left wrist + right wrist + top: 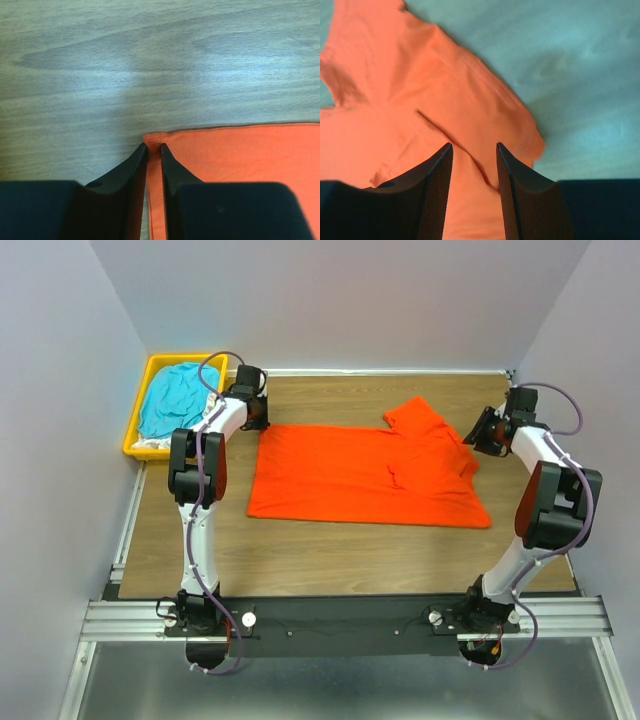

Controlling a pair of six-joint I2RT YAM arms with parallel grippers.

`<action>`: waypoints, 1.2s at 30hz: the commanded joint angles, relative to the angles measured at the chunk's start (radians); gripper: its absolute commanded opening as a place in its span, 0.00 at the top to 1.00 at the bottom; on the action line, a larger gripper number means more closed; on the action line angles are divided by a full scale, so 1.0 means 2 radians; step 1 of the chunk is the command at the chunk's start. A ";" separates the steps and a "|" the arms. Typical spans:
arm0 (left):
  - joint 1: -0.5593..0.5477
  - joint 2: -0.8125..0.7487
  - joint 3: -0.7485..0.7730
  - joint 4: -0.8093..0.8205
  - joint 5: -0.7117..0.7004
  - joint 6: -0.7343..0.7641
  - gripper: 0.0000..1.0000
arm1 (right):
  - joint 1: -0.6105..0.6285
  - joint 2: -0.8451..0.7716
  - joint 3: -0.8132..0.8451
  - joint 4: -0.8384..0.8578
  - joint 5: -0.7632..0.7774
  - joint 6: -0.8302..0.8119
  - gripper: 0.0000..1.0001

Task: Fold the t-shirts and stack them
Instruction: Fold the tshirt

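Observation:
An orange-red t-shirt lies spread flat on the wooden table, a sleeve sticking out at its back edge. My left gripper is at its far left corner. In the left wrist view the jaws are nearly together, pinching the hem strip of the orange-red t-shirt. My right gripper is at the shirt's right edge by the sleeve. In the right wrist view it stands open over the orange cloth, with a crease running between the fingers. A teal-blue t-shirt lies in the bin.
A yellow plastic bin sits at the back left corner, with some white fabric under the teal shirt. Walls close in the table on the left, back and right. Bare wood shows in front of the orange shirt.

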 commanded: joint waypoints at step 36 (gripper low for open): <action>-0.001 0.015 -0.009 -0.021 0.016 0.009 1.00 | 0.016 0.231 0.155 0.030 -0.081 -0.152 0.57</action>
